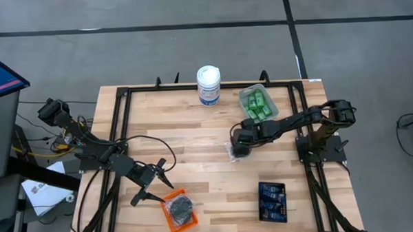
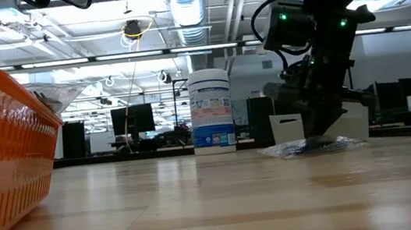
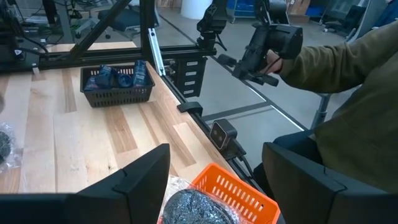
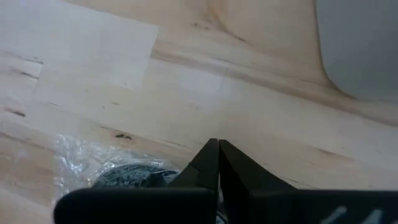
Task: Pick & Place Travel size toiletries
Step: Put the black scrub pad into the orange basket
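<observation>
Right end effector point(image 4: 218, 144) fingers together, hiding much of wrapped puck point(image 4: 121, 176) at frame centre; left end effector point(image 1: 152, 180) apart, empty.

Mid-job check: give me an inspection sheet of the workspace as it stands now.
Surface: wooden table, black frame around it.
Job's things: green bottles in a clear tray; blue tubes in a black tray; grey pucks in an orange tray; one wrapped puck loose on the table.
Clutter: white canister.
Grippers: right gripper shut, down at the loose puck's wrap; a grip cannot be confirmed. Left gripper open, beside the orange tray.
Cables: black cable looping over the table near the left arm.
Surroundings: a person seated past the table edge.
</observation>
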